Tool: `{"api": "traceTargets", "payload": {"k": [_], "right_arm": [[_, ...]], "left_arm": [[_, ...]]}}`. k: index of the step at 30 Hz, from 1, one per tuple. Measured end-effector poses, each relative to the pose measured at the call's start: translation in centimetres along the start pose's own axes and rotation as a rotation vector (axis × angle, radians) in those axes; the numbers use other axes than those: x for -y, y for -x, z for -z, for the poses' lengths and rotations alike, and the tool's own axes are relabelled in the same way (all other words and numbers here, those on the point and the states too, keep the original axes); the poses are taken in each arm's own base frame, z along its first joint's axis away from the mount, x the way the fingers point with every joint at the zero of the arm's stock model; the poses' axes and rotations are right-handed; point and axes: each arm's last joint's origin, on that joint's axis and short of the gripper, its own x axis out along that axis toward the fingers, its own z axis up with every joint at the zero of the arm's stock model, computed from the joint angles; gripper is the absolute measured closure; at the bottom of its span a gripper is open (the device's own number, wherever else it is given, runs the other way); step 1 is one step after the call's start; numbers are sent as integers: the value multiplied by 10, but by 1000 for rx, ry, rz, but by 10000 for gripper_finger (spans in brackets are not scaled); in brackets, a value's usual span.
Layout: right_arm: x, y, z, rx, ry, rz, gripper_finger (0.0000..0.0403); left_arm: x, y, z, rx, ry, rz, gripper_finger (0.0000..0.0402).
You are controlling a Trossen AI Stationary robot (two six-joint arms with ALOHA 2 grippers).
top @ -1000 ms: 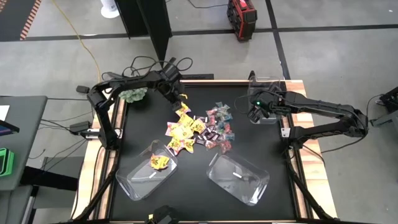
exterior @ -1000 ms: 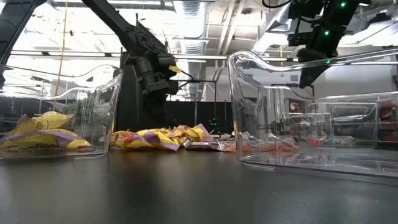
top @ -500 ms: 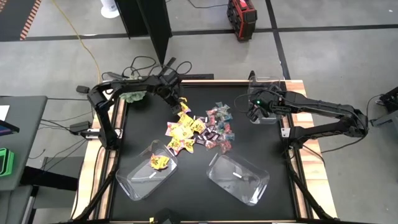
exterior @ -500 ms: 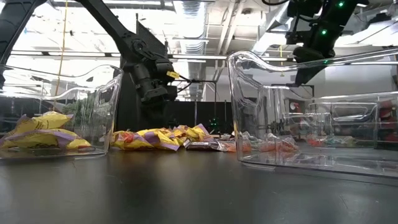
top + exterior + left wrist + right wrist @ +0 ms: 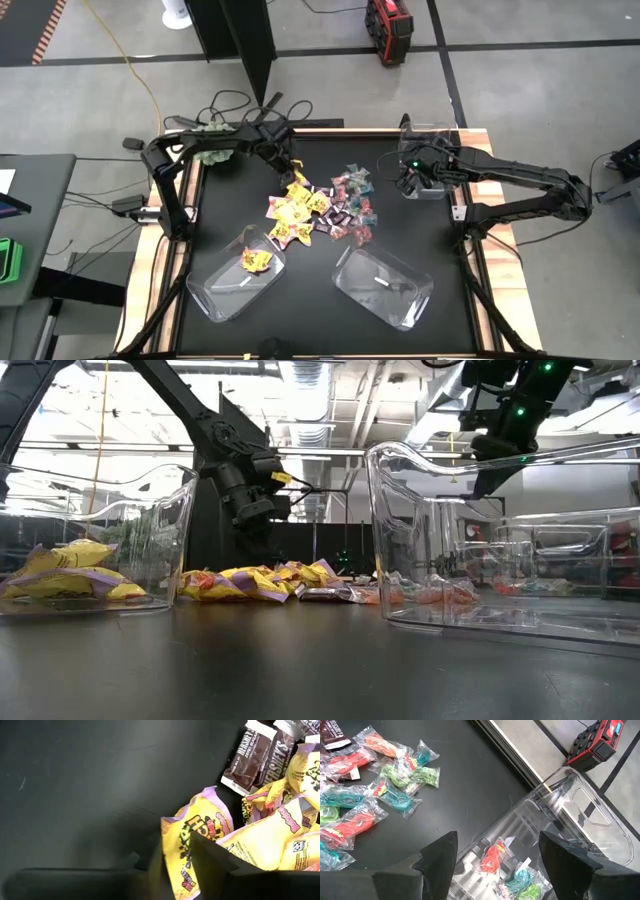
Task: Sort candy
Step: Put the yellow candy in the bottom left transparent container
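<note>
Fingers of the left gripper [image 5: 175, 855] are closing on a yellow packet [image 5: 192, 837], down at the pile, for binning; right gripper [image 5: 495, 850] waits spread over its bin [image 5: 570, 805].

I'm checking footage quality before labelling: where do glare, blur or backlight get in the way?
Low view: bright ceiling lights behind leave the left end effector a dark shape, and the clear bin wall warps what lies behind it. Left wrist view: its own fingers are dark and soft, while the yellow packet between them reads sharply. High view: even light, mild sheen on the bins.
</note>
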Motion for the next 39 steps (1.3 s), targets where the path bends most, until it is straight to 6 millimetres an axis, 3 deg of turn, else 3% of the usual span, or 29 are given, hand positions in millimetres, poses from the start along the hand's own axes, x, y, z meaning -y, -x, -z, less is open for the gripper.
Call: {"api": "traceTargets", "payload": {"k": [8, 17, 21, 26, 31, 39], "right_arm": [[0, 0, 0, 3, -1, -1, 112], [0, 0, 0, 3, -1, -1, 112], [0, 0, 0, 3, -1, -1, 112], [0, 0, 0, 3, -1, -1, 112], [0, 0, -2, 15, -4, -3, 112], [-10, 4, -8, 99, 55, -41, 112]], "left_arm": [[1, 0, 0, 0, -12, 2, 395], [2, 1, -2, -2, -38, -12, 401], [2, 10, -10, 28, -58, -34, 401], [7, 39, -22, 113, -109, -65, 401], [19, 84, -28, 225, -193, -118, 401], [62, 158, -17, 331, -354, -133, 401]]}}
